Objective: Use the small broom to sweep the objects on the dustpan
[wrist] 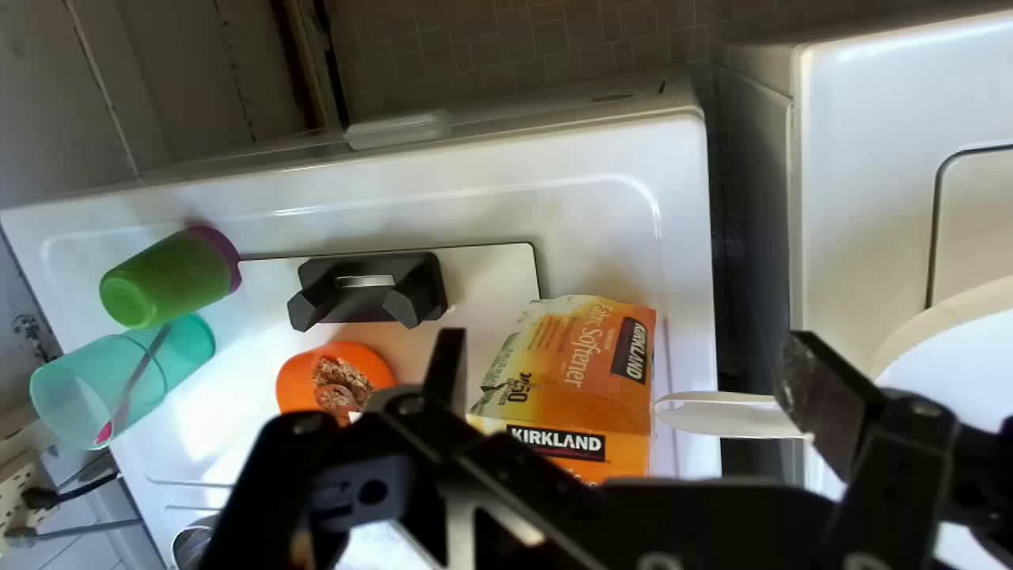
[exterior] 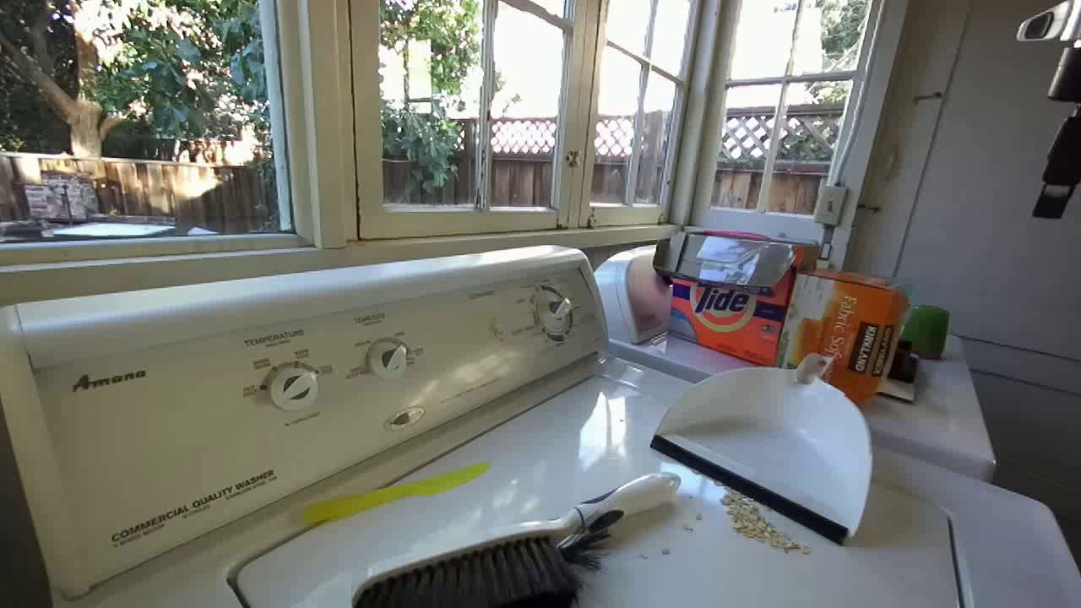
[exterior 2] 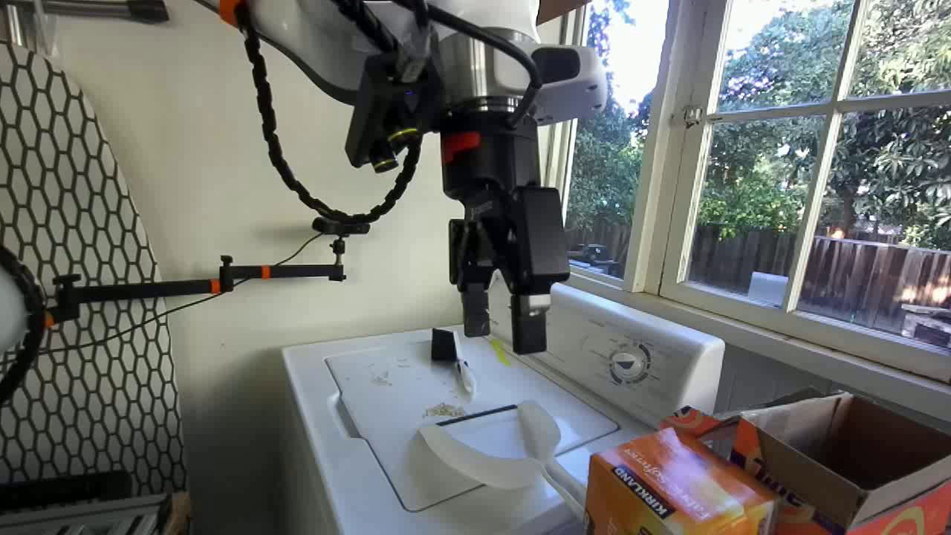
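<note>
The small broom point(exterior: 473, 570), with black bristles and a pale handle, lies on the white washer lid; in an exterior view it rests beyond the dustpan point(exterior 2: 483, 464). That white dustpan point(exterior: 781, 431) sits on the lid with its black front strip facing the broom. Tan crumbs, the objects point(exterior: 754, 522), are heaped just in front of the strip, and a sparser patch of objects point(exterior 2: 381, 379) lies farther off. My gripper point(exterior 2: 502, 333) hangs above the washer, fingers apart with nothing between them. In the wrist view the gripper point(wrist: 621, 356) spans wide, and the dustpan's handle point(wrist: 724, 416) shows beneath one finger.
An orange Kirkland box point(exterior 2: 669, 483) stands by the dustpan handle, with a Tide box point(exterior: 726, 325) beside it. The washer's control panel point(exterior: 338, 371) rises along one side, near a yellow-green strip point(exterior: 397, 492). Cups, including a green cup point(wrist: 170, 277), occupy the neighbouring machine.
</note>
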